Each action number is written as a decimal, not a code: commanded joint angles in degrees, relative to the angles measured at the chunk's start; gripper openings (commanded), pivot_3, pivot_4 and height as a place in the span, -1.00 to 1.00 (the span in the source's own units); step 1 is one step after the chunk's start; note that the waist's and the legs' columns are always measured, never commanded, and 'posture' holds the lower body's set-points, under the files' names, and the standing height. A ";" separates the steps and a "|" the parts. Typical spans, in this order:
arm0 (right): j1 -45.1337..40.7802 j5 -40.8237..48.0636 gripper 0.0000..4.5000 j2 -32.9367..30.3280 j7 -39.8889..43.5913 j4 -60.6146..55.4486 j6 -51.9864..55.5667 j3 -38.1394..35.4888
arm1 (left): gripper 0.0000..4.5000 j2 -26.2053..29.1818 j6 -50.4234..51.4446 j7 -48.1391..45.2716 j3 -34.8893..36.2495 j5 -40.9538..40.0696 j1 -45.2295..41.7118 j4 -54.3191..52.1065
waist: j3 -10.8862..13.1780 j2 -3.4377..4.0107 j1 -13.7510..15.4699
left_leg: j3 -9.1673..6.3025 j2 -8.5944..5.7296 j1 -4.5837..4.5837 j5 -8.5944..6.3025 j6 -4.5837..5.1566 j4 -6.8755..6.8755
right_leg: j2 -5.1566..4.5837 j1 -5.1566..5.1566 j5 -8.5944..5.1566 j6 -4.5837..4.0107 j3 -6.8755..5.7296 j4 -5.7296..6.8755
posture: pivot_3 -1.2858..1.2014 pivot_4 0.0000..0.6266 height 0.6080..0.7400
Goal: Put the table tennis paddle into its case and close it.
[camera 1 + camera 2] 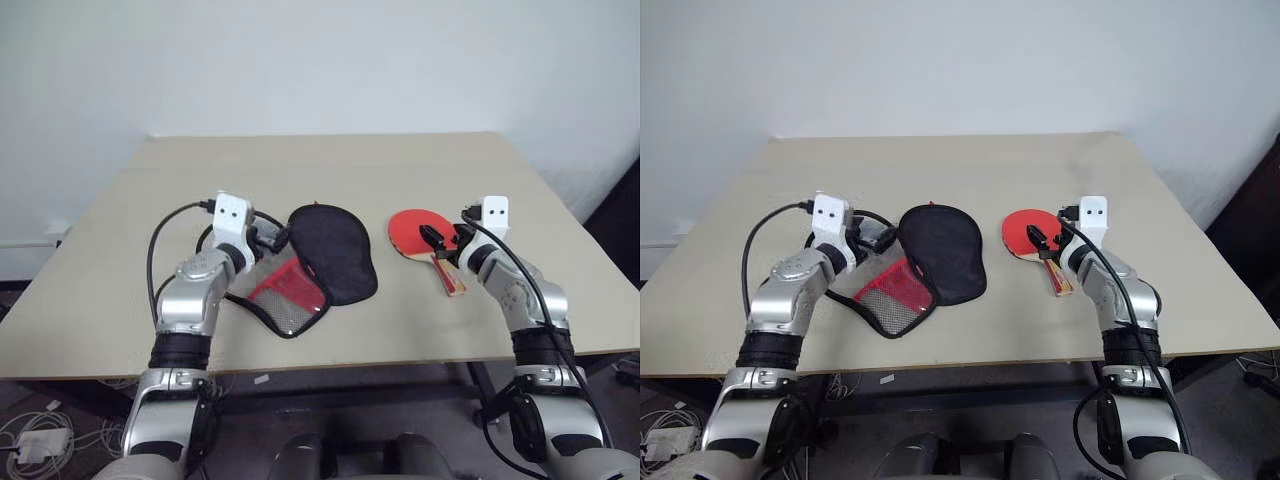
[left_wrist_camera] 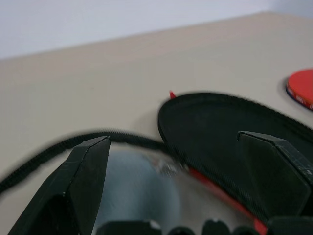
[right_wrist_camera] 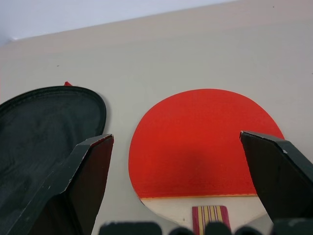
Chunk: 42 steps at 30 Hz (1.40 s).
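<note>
On the table [image 1: 120, 300], the case [image 1: 325, 255] lies unzipped to the left, its black flap folded back off the red mesh side, so the pocket seems ready to take a bat. Over its far left part hovers the left gripper [image 1: 272, 238], fingers spread wide and holding nothing. Close by to the right, the table tennis paddle [image 1: 415, 233] lies red face up, handle toward the robot. Above that handle, the right gripper [image 1: 440, 245] is wide open too, apparently lined up to grasp.

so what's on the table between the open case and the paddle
Nothing: bare tabletop separates the case from the paddle, seen in both eye views and the right wrist view.
</note>
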 commanded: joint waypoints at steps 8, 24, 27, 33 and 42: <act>-0.64 0.70 1.00 0.41 0.26 -2.64 0.17 -0.47 | 0.99 -0.90 -0.48 -1.26 0.32 -1.23 2.48 -7.76 | 0.00 0.00 -0.63 | -0.03 0.01 0.00 0.00 0.00 0.00 | -0.02 -0.01 0.00 0.00 0.04 0.00 | 0.03 -1.00 1.00; -1.36 1.31 1.00 -0.75 0.72 -2.11 2.80 -1.35 | 0.99 -2.34 -3.93 -3.74 -1.94 0.58 0.66 -3.35 | 0.00 0.00 -1.14 | 0.01 0.05 0.01 0.00 0.00 0.03 | 0.00 0.00 0.01 0.00 0.04 0.03 | 0.03 -1.00 1.00; -1.71 1.81 1.00 -0.76 0.35 -2.22 4.67 -1.46 | 0.99 -2.70 -2.44 -3.40 -1.10 -0.65 0.40 -3.77 | 0.00 0.00 -1.14 | -0.02 0.05 0.01 0.00 0.01 0.04 | 0.00 0.01 0.01 0.00 0.04 0.03 | 0.03 -1.00 1.00; -0.83 1.46 1.00 -3.07 3.08 -2.86 9.99 0.71 | 0.99 -1.85 -0.98 -4.79 -1.80 -0.89 1.30 -6.32 | 0.00 0.00 -1.12 | -0.07 0.04 0.01 0.00 0.01 0.05 | -0.01 0.01 0.01 0.00 0.06 0.03 | 0.03 -1.00 1.00; -0.59 -0.24 1.00 -4.35 2.53 0.85 10.31 1.16 | 0.99 0.19 2.65 -8.14 -1.75 -1.93 3.06 -10.72 | 0.00 0.00 -1.14 | -0.13 0.06 0.02 0.00 0.02 0.07 | -0.01 0.01 0.01 0.01 0.07 0.04 | 0.03 -1.00 1.00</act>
